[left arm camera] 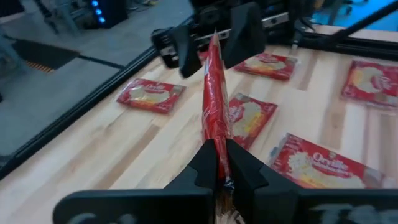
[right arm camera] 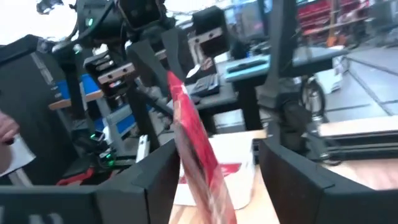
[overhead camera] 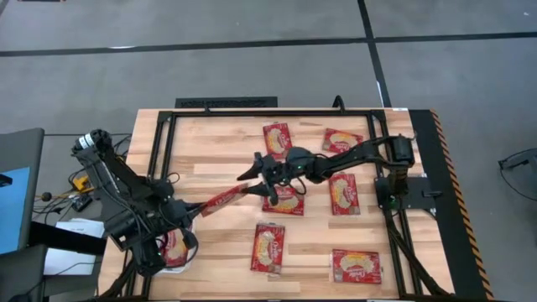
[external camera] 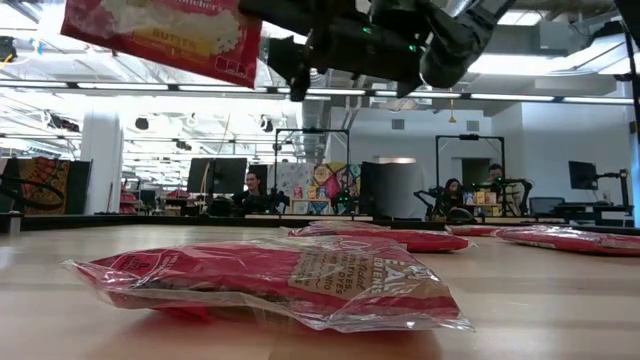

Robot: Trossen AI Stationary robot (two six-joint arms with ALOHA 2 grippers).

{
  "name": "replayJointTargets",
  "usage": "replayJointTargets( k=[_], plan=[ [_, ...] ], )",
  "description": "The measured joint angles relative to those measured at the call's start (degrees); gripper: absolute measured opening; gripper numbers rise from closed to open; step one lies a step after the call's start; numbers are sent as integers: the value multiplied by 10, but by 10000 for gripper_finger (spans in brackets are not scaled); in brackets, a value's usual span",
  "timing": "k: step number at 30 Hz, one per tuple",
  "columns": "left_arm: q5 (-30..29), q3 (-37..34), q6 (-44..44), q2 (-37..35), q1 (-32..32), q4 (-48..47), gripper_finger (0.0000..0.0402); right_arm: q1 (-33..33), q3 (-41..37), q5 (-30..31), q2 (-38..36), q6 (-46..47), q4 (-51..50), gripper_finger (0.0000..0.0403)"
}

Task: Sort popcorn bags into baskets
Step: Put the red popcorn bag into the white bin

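The left gripper (left arm camera: 217, 171) is clamped on one end of a popcorn bag (overhead camera: 223, 200), which is held edge-on in the air above the wooden table (overhead camera: 210, 143). This held bag spans the gap between the two grippers. The right gripper (overhead camera: 256, 180) sits at the bag's other end with its fingers (right arm camera: 155, 180) spread wide on either side of the bag; in the right wrist view neither finger presses on the bag.

The white tray (overhead camera: 180, 256) lies at the table's near left corner, beneath the left arm. One red bag (overhead camera: 174, 247) rests inside it, partly hidden by the arm.

Relative to the held bag, six further bags lie flat on the table:
- One bag (overhead camera: 284, 200) directly under the right gripper.
- One bag (overhead camera: 278, 138) beyond it, toward the far edge.
- One bag (overhead camera: 342, 141) farther right along the far edge.
- One bag (overhead camera: 344, 193) beside the right arm's base.
- One bag (overhead camera: 268, 247) toward the near edge.
- One bag (overhead camera: 357, 266) at the near right.

In the low view, people sit at desks in the room behind the table.
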Motion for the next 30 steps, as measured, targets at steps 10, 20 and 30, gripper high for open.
replayJointTargets(
  k=[10,20,30],
  plan=[
    [22,0,48,0,-13,30,9,25,64,-30,6,-45,-162,21],
    [162,0,36,0,73,34,154,39,155,-37,6,-160,-415,7],
    [276,0,187,0,156,155,199,43,163,-40,6,-181,-433,4]
  ],
)
